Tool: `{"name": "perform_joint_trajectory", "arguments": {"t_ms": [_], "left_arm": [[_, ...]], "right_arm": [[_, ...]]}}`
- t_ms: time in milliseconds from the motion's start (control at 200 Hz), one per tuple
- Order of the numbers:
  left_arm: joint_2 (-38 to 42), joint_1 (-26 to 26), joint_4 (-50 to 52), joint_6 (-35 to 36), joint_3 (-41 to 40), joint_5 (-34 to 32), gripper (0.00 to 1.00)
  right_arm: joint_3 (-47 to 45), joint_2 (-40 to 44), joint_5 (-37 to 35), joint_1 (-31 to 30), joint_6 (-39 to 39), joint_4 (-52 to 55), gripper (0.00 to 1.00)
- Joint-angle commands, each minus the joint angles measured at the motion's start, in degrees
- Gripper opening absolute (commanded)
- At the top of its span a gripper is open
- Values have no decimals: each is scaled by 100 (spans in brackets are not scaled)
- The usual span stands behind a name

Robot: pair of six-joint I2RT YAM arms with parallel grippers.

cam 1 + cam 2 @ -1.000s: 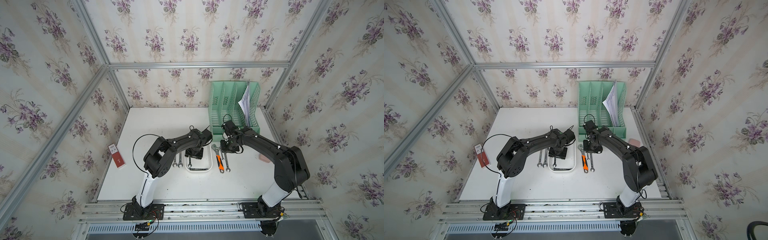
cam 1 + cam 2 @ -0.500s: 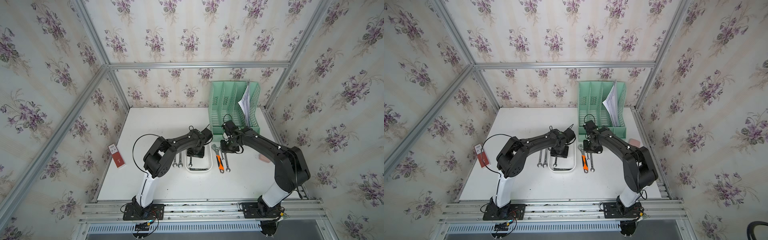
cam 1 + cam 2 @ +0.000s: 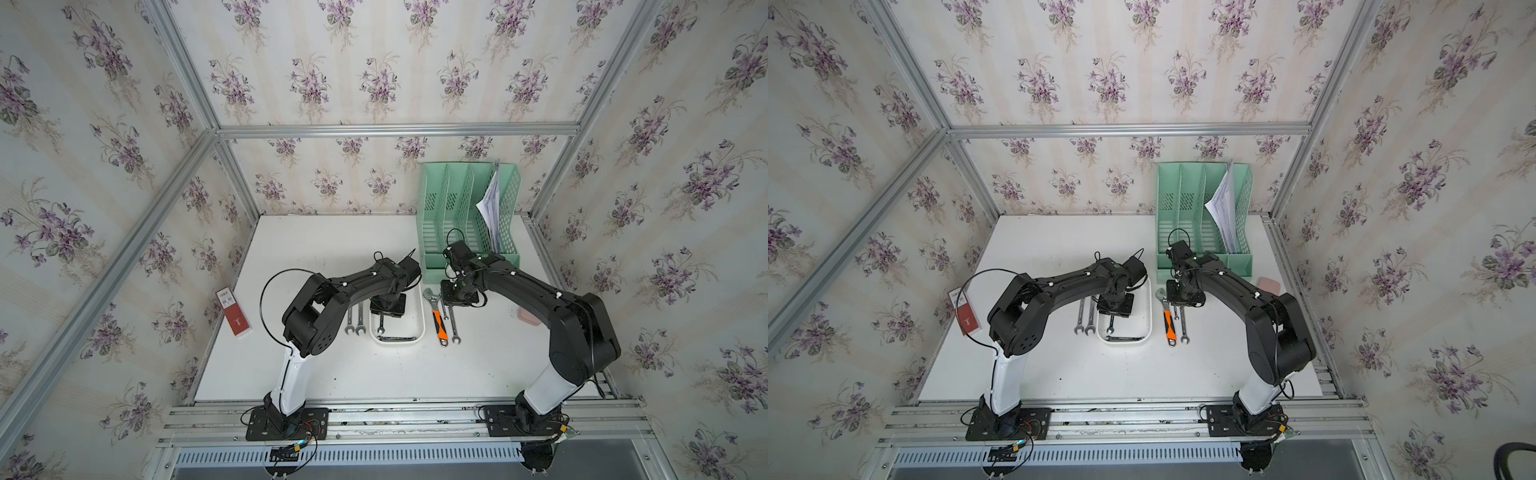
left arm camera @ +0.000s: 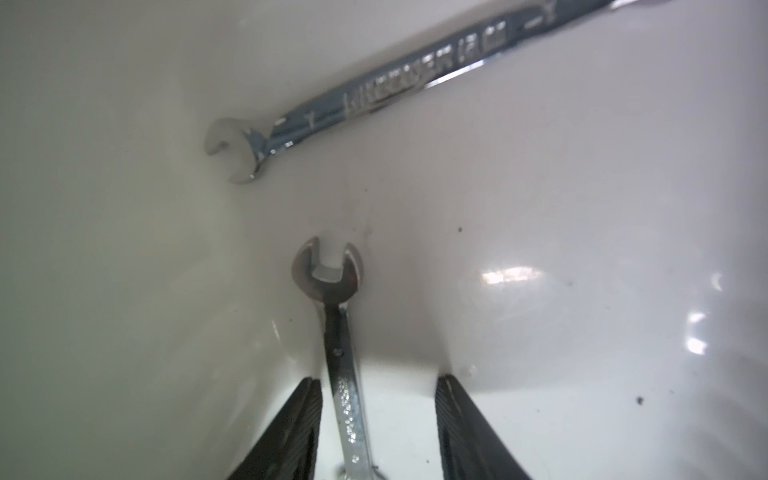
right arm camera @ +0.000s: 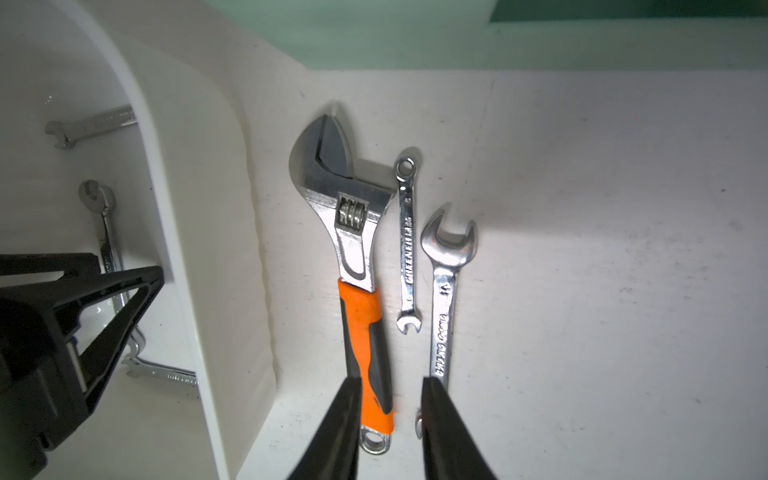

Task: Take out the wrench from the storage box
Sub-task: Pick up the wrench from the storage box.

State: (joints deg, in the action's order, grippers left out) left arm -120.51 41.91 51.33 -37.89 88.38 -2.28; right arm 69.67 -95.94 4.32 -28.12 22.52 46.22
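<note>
Three wrenches lie in the storage box (image 5: 191, 216). The right arm stands as a second ago; the left pincer (image 4: 379, 380) is down inside, closing astride one wrench (image 4: 332, 299), not yet pinching it. Another wrench (image 4: 415, 70) lies crosswise past its head. The right pincer (image 5: 391, 380), spread and empty, hangs over the bench (image 5: 582, 291) above an orange-handled adjustable wrench (image 5: 357, 249), a short spanner (image 5: 408, 241) and a long spanner (image 5: 444, 299) beside the box.
</note>
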Motion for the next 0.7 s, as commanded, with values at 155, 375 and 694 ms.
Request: {"name": "perform_joint_trajectory", "arguments": {"t_ms": [155,375,694], "left_arm": [[-153,21,-254,-165,-186,419,40],[-113,53,-185,-160,-164,343,28],[-104,47,-40,-15,-117,141,17]], "right_arm": [[-49,81,-9,6,35,1,30],[-35,41,17,-1,32,-16,31],[-55,25,17,-4,28,-42,31]]}}
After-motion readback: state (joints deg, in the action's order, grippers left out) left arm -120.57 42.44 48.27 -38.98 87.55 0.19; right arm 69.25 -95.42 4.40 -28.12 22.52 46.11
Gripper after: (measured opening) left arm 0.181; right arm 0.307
